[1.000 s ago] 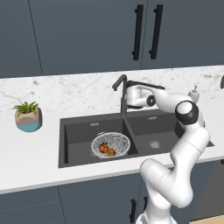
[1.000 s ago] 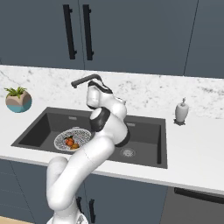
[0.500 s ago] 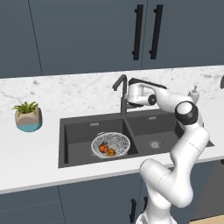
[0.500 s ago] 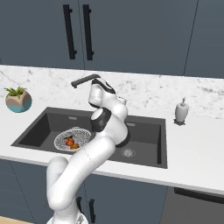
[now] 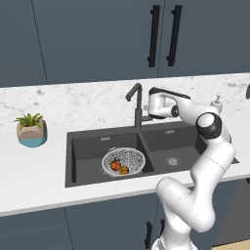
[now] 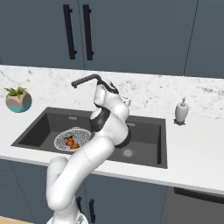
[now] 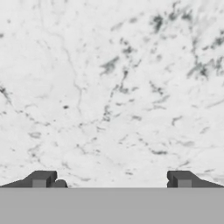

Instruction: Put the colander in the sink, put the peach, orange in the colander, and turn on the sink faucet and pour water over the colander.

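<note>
The white wire colander [image 5: 124,158] sits in the left basin of the dark grey sink [image 5: 180,141]. Inside it lie the reddish peach [image 5: 115,166] and the yellower orange [image 5: 124,170]; both fruits also show in the colander [image 6: 72,138] from the right. The black sink faucet [image 5: 137,104] stands behind the divider, its spout bent toward the left basin, and no water runs from it. My gripper [image 5: 150,111] hovers just right of the faucet's stem. In the hand view my gripper [image 7: 111,179] is open, its fingertips [image 7: 41,179] far apart with only white marble ahead.
A potted plant [image 5: 31,130] stands on the marble counter at the left. A white soap dispenser [image 6: 181,111] stands right of the sink. Dark cabinets with black handles [image 5: 164,35] hang above the backsplash. My arm arches over the right basin.
My hand has drifted slightly to the right beside the faucet. Its jaws have stayed open. The colander and the fruit have not moved.
</note>
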